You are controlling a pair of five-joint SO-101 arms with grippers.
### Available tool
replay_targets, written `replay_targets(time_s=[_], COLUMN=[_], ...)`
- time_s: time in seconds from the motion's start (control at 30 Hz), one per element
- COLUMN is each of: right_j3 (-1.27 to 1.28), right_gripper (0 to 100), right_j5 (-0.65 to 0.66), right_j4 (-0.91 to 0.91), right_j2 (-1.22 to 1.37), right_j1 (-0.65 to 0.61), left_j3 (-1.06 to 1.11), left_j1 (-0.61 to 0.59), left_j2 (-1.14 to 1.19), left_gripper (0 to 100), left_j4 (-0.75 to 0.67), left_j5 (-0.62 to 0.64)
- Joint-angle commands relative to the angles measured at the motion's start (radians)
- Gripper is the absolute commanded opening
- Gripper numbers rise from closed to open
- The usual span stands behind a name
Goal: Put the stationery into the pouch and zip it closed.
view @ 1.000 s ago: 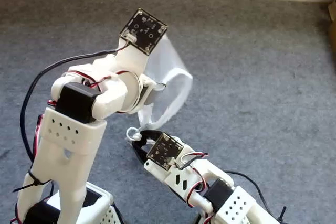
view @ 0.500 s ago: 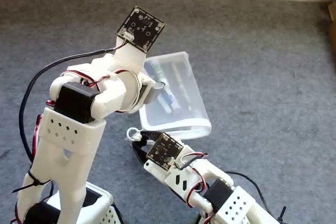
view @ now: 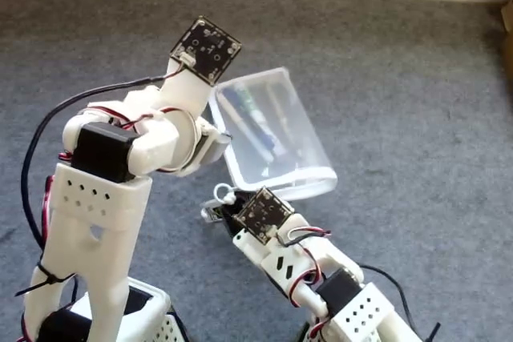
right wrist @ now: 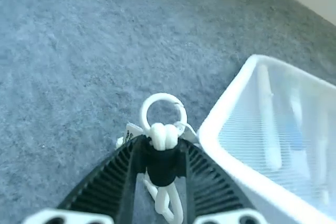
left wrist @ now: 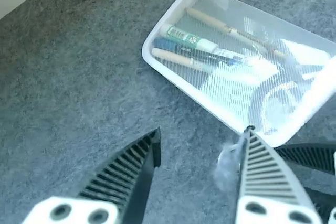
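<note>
Swung down since a second ago, the pouch [view: 276, 130] lies flat on the carpet [view: 417, 78], pens [left wrist: 205, 51] inside. Left gripper [left wrist: 200, 131] hangs apart at its 9 o'clock edge. Right gripper [right wrist: 161, 148] clamps the zip pull [right wrist: 163, 111] at 7 o'clock. Bare carpet spans its 12 to 4 o'clock side.

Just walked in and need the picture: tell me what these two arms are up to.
The right gripper is shut on the zipper pull by a corner of the mesh pouch, which lies on the grey carpet with pens already inside. The left gripper hangs open above the carpet beside the pouch, holding nothing.
</note>
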Motion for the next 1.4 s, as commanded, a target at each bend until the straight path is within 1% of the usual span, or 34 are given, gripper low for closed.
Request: replay_targets(time_s=[0.0,0.1,0.2,0.37,0.5,0.63,0.77,0.97,1.13,1.2,1.27,1.37], right_j3=[-0.105,-0.165,-0.194,-0.200,-0.214,-0.271,-0.329,-0.361,-0.407,-0.438,-0.447,-0.447], right_gripper=[0.4,0.4,0.4,0.4,0.4,0.4,0.4,0.4,0.4,0.4,0.4,0.4], right_j5=[0.003,0.003,0.003,0.003,0.003,0.002,0.002,0.002,0.002,0.000,-0.031,-0.040], right_j4=[0.093,0.174,0.213,0.228,0.252,0.321,0.378,0.398,0.450,0.479,0.487,0.484], right_j2=[-0.028,-0.028,-0.028,-0.028,-0.030,-0.030,-0.030,-0.030,-0.031,-0.062,-0.122,-0.229], right_j1=[0.053,0.081,0.094,0.094,0.094,0.119,0.165,0.199,0.199,0.199,0.200,0.254], left_j3=[-0.041,-0.039,-0.039,0.070,0.243,0.400,0.484,0.575,0.719,0.779,0.825,0.866], left_j1=[-0.019,-0.021,-0.019,-0.019,-0.019,-0.019,-0.018,-0.012,-0.012,0.010,0.039,0.087], left_j2=[-0.008,-0.008,-0.027,-0.177,-0.321,-0.418,-0.490,-0.558,-0.596,-0.615,-0.638,-0.684], left_gripper=[24,24,24,24,24,24,24,24,24,24,24,24], left_j4=[0.009,0.018,0.029,0.020,-0.089,-0.184,-0.206,-0.219,-0.379,-0.443,-0.480,-0.509], left_j5=[-0.040,-0.040,-0.040,-0.041,-0.043,-0.048,-0.114,-0.229,-0.245,-0.245,-0.244,-0.244])
